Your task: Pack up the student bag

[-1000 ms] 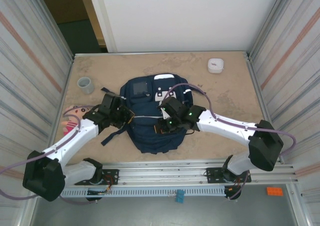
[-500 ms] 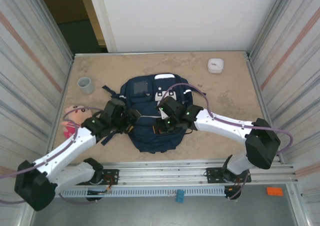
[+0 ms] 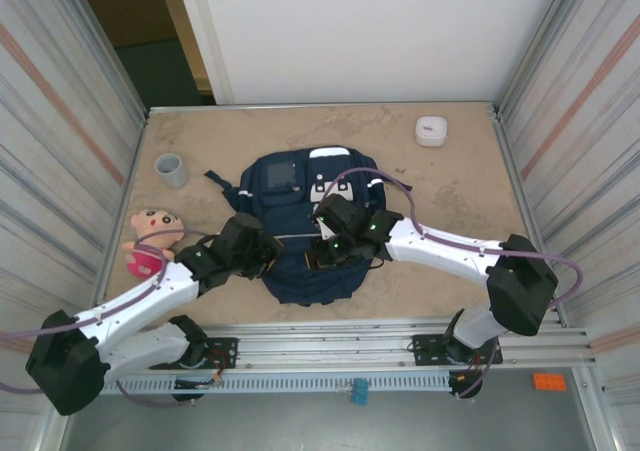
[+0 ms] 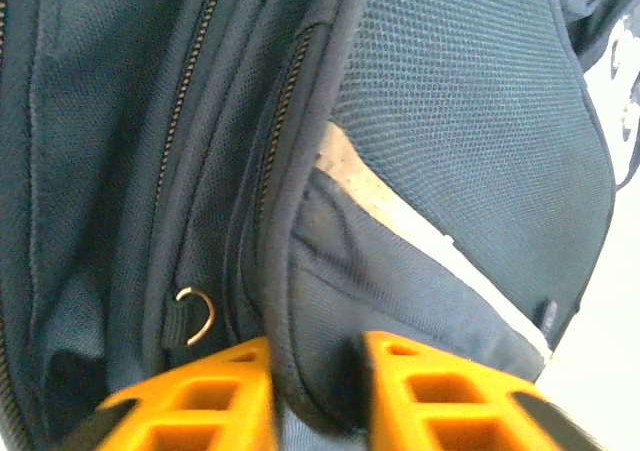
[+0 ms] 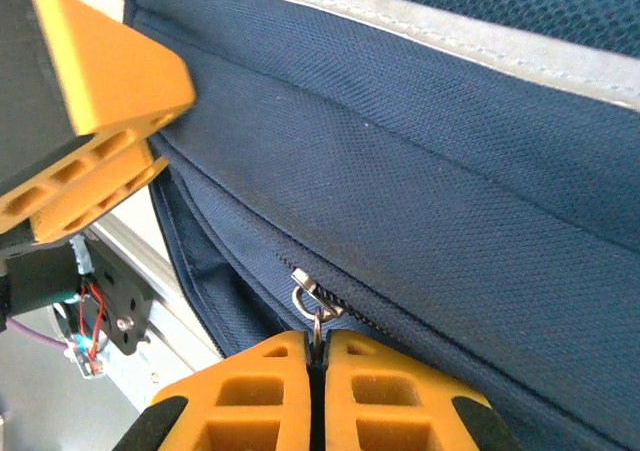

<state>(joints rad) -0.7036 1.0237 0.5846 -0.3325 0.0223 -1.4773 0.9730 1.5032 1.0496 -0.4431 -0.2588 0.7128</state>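
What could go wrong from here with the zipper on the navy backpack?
1. The right jaws pinch the small metal zipper pull only at their very tips, so it may slip out under a pull.
2. The left jaws are closing on just a narrow piped seam of the navy blue fabric backpack. If that slides free, the bag could drag instead of unzipping.

- The table [image 3: 470, 201] has a sandy, mottled beige top.
- The navy student bag [image 3: 305, 276] lies flat at the middle, nearer the near edge, its white-grey patches at the far end.
- A grey cup [image 3: 171, 169] stands upright at far left.
- A small white container [image 3: 431, 130] sits at far right.
- A pink doll [image 3: 148, 233] lies by the left edge.
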